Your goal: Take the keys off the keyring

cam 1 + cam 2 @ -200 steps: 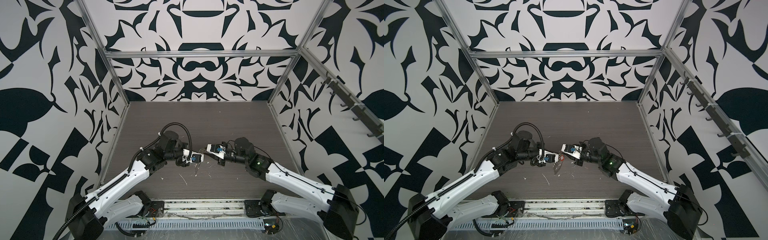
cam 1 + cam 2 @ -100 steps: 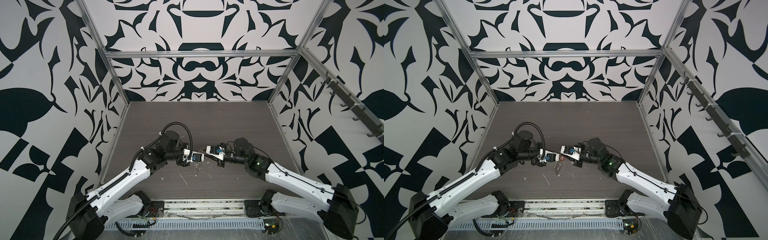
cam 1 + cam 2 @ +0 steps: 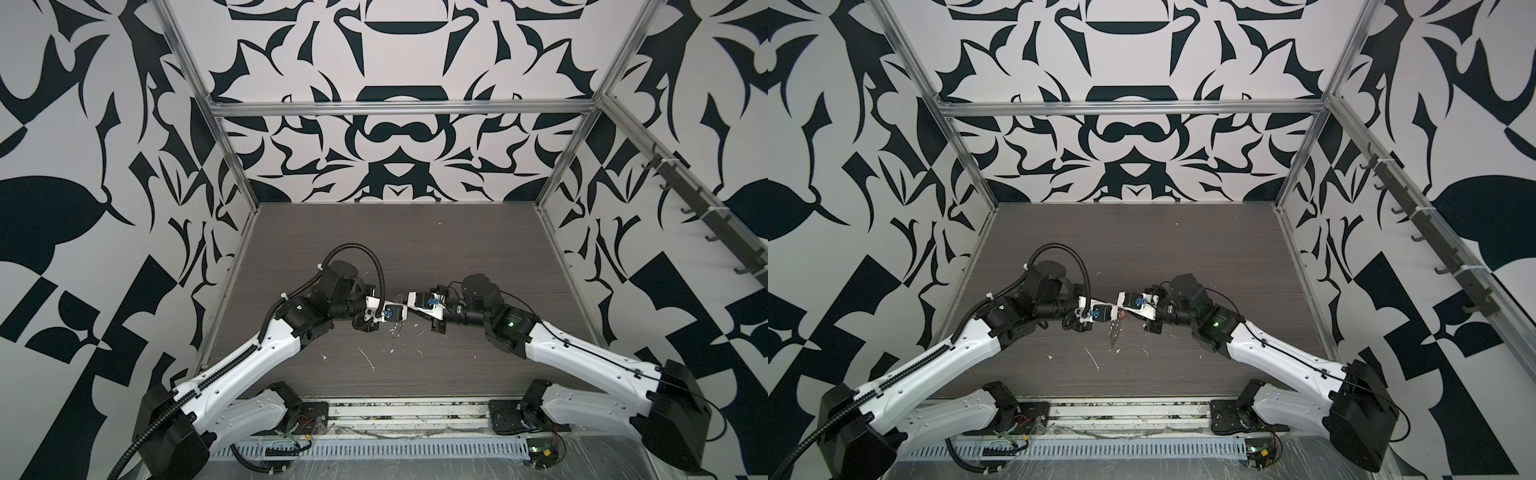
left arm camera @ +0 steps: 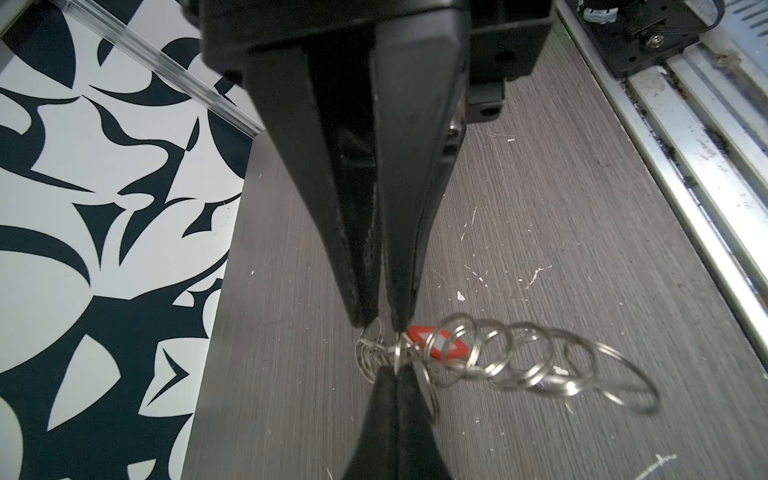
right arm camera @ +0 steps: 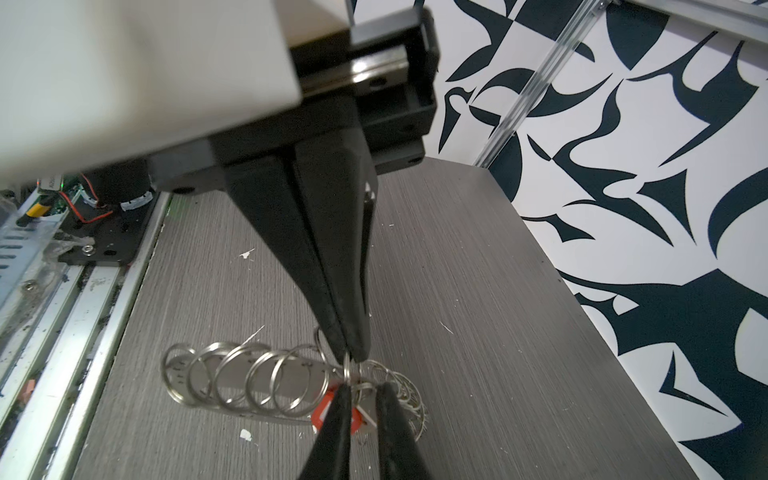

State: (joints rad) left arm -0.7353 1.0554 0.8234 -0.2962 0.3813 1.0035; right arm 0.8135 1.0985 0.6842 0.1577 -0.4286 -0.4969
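Metal rings dangle in mid-air, clamped by both your left gripper (image 4: 380, 324) and right gripper (image 5: 353, 357); tug unevenly and the thin wire may slip free.

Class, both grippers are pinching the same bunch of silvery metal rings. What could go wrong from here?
1. The left gripper and right gripper pinch the thin silvery metal rings by fingertip alone, so a pull may slip one loose.
2. The rest of the rings dangle unsupported and may swing and tangle around the red plastic tag.
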